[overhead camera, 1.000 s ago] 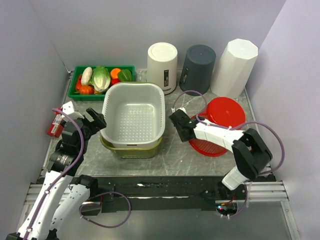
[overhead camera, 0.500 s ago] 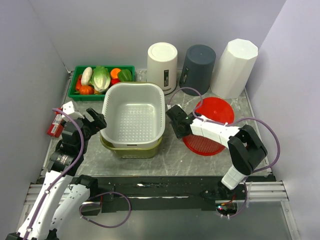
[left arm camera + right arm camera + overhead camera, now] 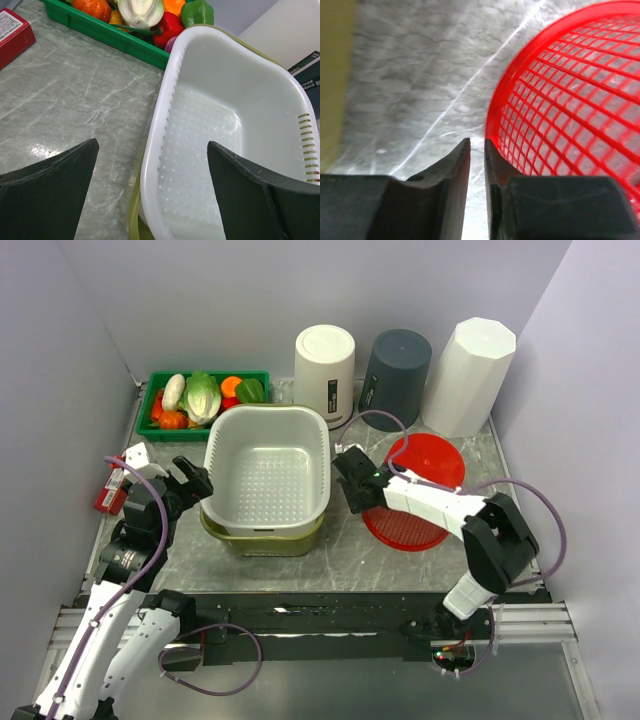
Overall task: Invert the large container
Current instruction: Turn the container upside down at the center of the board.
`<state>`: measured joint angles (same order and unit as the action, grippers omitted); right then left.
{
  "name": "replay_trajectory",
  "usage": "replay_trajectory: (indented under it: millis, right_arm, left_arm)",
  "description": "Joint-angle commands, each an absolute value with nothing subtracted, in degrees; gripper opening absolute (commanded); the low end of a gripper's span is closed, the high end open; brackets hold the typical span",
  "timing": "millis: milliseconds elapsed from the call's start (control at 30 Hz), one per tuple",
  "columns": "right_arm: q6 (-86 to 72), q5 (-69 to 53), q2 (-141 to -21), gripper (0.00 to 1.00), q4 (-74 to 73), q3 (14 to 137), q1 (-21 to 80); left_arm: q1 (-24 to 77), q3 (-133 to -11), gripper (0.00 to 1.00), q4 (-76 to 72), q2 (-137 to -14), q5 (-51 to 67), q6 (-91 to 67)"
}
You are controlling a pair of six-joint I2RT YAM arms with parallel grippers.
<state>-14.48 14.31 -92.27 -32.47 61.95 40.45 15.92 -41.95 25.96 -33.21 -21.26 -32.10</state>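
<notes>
The large container, a white basket (image 3: 214, 465), is seen nested in an olive basin (image 3: 262, 544), with its long axis running from near to far. The left gripper (image 3: 152, 150) is placed at its left long side, jaws spread wide, the rim lying between them in the wrist view but not pinched. The right gripper (image 3: 477, 145), almost pressed together and empty, is set between the white basket and a red basket (image 3: 560, 100). The left gripper is judged better placed
</notes>
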Motion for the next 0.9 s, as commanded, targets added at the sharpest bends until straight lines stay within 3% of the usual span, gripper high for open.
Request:
replay_trajectory:
  millis: [0,200,467,667,867]
  right_arm:
    - [-15.55,11.78,-83.77,0.32,-28.57,61.00,40.25]
    - [-16.70,11.08,-77.53,0.64,-27.16,60.12,40.25]
    - [-13.36,9.84,-66.03,0.88,-26.90,61.88,40.17]
    - [-14.68,19.41,-57.14,1.00,-23.56,59.24,40.25]
    - [-18.89,33.22,-56.86,1.00,-31.80,62.92,38.33]
  left_arm:
    - [15.73,-42.19,0.96,24.17,-32.87,-20.92,-31.11]
    - [15.73,-42.28,0.96,24.26,-32.96,-20.66,-30.85]
    - [15.73,-42.19,0.96,24.26,-32.78,-20.92,-30.94]
    - [15.73,-42.10,0.96,23.99,-32.78,-20.39,-30.85]
    - [15.82,-42.36,0.96,24.43,-32.96,-20.83,-31.02]
